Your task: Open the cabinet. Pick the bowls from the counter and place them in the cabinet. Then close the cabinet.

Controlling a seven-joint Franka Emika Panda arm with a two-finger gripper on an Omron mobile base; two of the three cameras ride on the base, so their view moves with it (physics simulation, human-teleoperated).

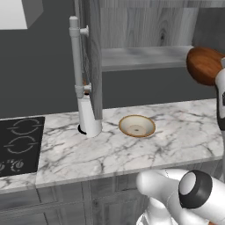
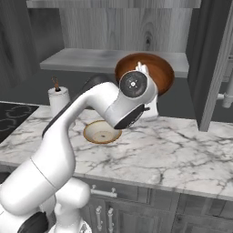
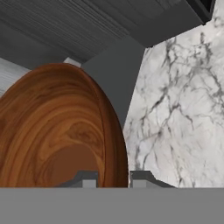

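I am holding the reddish-brown bowl [image 3: 57, 131] in my gripper [image 3: 113, 178], my 2 fingertips [image 3: 87, 180] clamped on its rim, 1 inside and 1 outside. The bowl is tipping steeply on its side, up off the counter [image 1: 176, 132] and in front of the near edge of the cabinet shelf [image 1: 140, 57], toward the shelf's right end. The cabinet [image 2: 118, 27] is standing open: its left door [image 1: 90, 57] is swinging out toward me with its silver bar handle [image 1: 75, 57] showing, and the right door [image 2: 214, 59] is hanging open too. The cream bowl [image 1: 136, 126] with the tan rim is sitting upright on the marble, below the shelf and near a white paper towel roll [image 1: 89, 117]. The black cooktop [image 1: 19, 145] is lying at the far left.
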